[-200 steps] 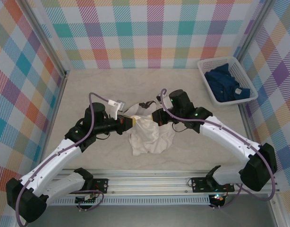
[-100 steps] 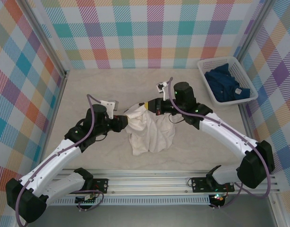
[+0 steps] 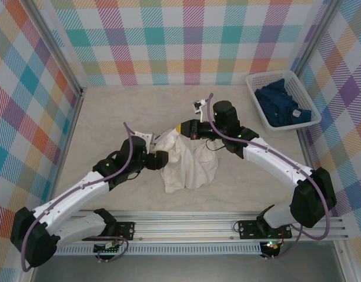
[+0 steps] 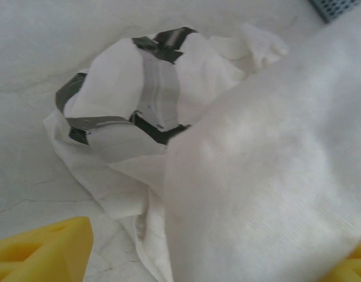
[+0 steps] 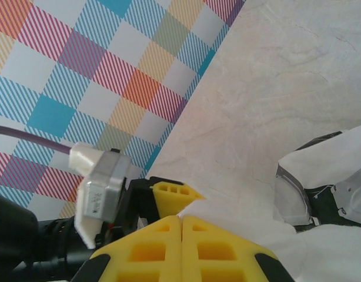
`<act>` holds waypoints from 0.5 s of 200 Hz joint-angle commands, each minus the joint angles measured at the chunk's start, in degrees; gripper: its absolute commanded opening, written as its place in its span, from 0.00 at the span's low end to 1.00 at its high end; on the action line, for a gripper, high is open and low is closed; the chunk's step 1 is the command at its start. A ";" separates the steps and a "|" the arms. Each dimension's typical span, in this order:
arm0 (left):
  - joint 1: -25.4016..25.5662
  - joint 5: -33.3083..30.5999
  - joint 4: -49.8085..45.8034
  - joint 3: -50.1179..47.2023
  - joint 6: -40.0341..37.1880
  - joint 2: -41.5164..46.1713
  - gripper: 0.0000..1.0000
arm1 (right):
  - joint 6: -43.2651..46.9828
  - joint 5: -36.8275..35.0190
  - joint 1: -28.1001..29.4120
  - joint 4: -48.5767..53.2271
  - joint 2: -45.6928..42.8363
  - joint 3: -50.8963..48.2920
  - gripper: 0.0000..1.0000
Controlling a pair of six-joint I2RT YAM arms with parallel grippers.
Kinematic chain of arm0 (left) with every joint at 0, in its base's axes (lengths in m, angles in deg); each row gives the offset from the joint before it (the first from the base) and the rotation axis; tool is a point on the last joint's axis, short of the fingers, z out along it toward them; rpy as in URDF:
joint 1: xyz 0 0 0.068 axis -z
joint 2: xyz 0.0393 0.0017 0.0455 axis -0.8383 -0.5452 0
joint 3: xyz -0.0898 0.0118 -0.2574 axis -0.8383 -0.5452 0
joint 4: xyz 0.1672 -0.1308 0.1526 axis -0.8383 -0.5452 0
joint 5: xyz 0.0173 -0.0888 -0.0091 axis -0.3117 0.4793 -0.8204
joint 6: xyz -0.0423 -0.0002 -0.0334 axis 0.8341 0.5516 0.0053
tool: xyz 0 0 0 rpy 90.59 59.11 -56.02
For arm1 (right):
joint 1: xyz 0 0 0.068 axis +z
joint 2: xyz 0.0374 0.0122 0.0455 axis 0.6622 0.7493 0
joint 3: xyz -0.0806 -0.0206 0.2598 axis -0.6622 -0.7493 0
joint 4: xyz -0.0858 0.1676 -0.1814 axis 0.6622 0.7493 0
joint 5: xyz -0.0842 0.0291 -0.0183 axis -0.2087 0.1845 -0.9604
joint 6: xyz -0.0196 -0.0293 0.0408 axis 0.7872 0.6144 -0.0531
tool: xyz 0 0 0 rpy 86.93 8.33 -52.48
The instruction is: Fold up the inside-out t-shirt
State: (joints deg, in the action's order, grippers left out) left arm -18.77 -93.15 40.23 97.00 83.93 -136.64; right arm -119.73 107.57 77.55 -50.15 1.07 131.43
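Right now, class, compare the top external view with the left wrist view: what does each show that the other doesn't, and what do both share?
Top external, not left wrist: the plaid walls, both arms, the right gripper at the t-shirt's far corner, and the left gripper at its left edge.
Left wrist, not top external: dark patches between the crumpled folds, seen close up, and yellow fingers at the bottom corners.
Both: the white t-shirt, bunched on the pale table.

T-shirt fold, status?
Right gripper: jaws shut on t-shirt top edge. Left gripper: jaws open, cloth between. Garment bunched, not yet folded. Basket far right, well away from the left arm.
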 commanded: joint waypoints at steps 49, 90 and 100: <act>-0.12 -15.44 7.15 6.30 -5.42 -2.81 0.48 | 4.52 -1.93 0.33 2.55 -1.84 -0.61 0.00; -2.70 -11.17 7.52 7.26 -6.42 -4.34 0.10 | 8.49 -2.52 0.32 4.97 -3.90 -1.52 0.00; -3.35 -8.71 7.56 7.38 -5.50 -4.35 0.00 | 9.61 -3.38 0.33 5.79 -4.21 -1.50 0.00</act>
State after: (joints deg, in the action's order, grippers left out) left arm -20.54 -104.87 46.57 102.35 78.71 -140.60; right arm -114.35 105.28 77.55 -46.31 -0.44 130.55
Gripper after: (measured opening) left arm 0.078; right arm 0.048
